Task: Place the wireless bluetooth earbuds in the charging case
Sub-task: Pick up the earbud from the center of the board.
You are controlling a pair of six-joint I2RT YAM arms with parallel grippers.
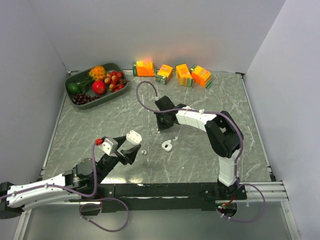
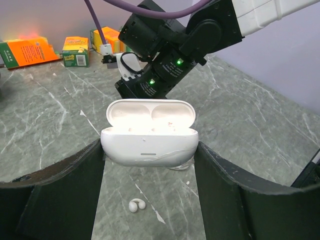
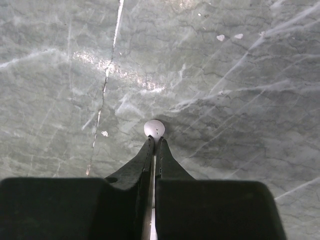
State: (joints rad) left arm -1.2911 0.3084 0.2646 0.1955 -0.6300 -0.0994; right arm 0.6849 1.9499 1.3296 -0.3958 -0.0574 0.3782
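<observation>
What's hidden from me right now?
Charging case sockets: left wrist view, its front wall hides them.
Earbud at the right gripper: right wrist view, fingers cover all but its tip.
White piece mid-table: top view, too small to identify.

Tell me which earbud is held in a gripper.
The earbud pinched by the right gripper; the other earbud lies loose on the table near the open charging case.
</observation>
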